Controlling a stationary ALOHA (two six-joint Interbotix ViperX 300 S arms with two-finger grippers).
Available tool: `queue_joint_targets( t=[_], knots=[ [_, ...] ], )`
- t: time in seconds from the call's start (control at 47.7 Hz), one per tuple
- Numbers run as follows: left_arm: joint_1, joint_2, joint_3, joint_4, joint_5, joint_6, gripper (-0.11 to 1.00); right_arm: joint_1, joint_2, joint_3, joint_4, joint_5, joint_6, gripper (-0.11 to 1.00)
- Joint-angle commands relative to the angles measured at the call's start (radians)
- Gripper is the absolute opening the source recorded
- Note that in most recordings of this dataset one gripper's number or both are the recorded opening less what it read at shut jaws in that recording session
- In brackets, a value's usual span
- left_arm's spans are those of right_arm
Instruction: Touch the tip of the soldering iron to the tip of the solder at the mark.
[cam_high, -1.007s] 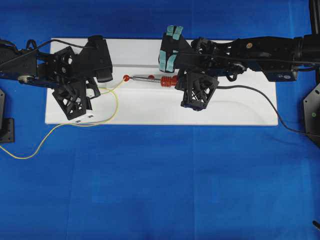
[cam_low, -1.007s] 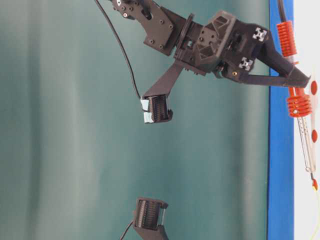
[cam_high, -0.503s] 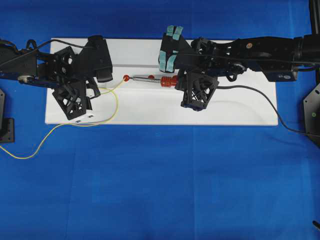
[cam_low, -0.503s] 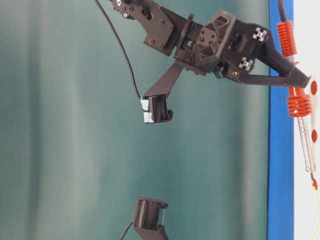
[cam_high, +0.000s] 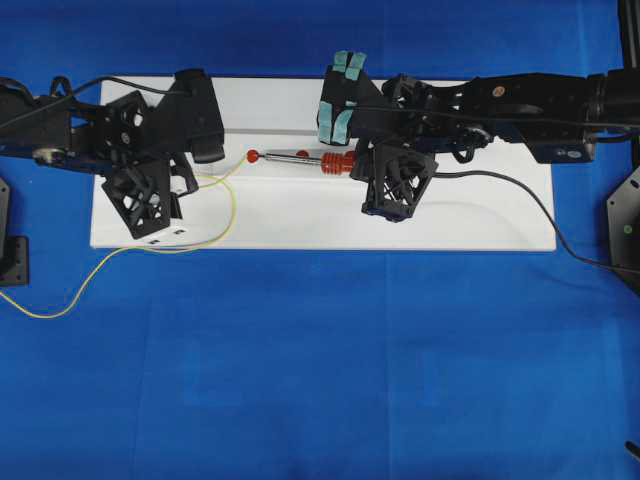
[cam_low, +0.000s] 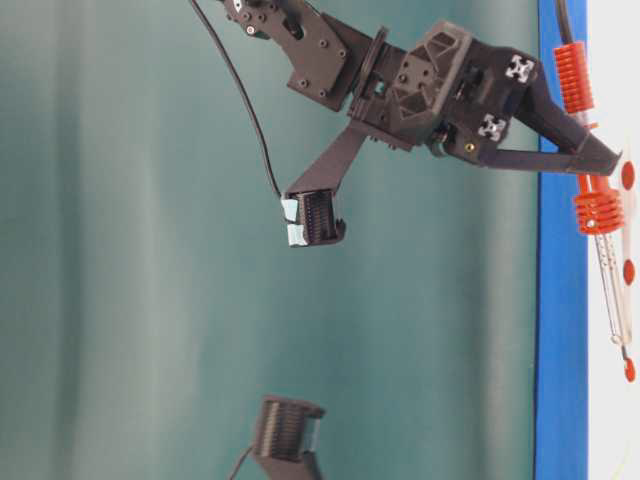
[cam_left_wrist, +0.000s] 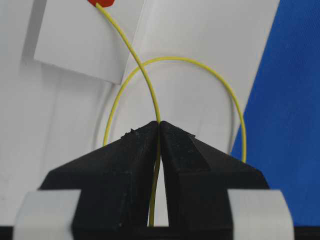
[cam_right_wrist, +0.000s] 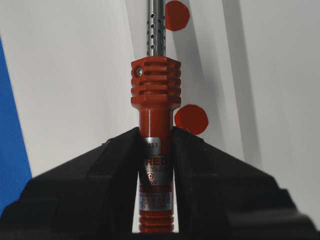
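Red-handled iron: the slim soldering iron with its ribbed red-orange grip and thin perforated metal shaft lies level over the white board, its tip at the red round mark.
Yellow wire: the long, thin yellow solder loops once over the board and trails off onto the blue counter; in the left wrist view its free end runs up to the edge of a red mark.
Right gripper: its black fingers are clamped on the iron's handle, just behind the ribbed collar.
Left gripper: its fingers are pinched tight on the solder, which passes straight between them.
Step in hand: starting to lift the solder away after bringing the two tips together at the mark; I judge them very near, but cannot tell from here whether they touch.
Doing it well: I would hold the iron steady and let the left side lift the wire end away in small moves, since so thin a wire will flex and spring. Keep the grip close to the free end so it lifts cleanly, and watch that the loop does not snag.
Count: one iron, one solder wire, two grippers, one board; three red marks show on the board, two of them in the right wrist view.
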Motion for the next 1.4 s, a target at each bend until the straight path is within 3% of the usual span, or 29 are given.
queue_joint_targets(
  t=[0.0, 0.398, 0.65, 1.027, 1.384],
  knots=[
    [-0.006, -0.058, -0.029, 0.002, 0.038, 0.002, 0.02, 0.002, -0.012, -0.023, -0.002, -0.006, 0.000, 0.06],
    [-0.044, -0.245, 0.021, 0.002, 0.086, -0.017, 0.02, 0.000, -0.011, -0.025, -0.002, -0.012, -0.002, 0.06],
    [-0.044, -0.242, 0.020, 0.002, 0.087, -0.035, 0.02, -0.002, -0.091, 0.005, -0.034, -0.008, 0.002, 0.06],
    [-0.044, -0.245, 0.023, 0.002, 0.087, -0.040, 0.02, -0.008, -0.321, 0.198, -0.040, -0.008, 0.014, 0.06],
    [-0.046, -0.206, -0.014, 0.002, 0.089, -0.037, 0.02, -0.008, -0.348, 0.227, -0.057, 0.015, 0.046, 0.06]
  ],
)
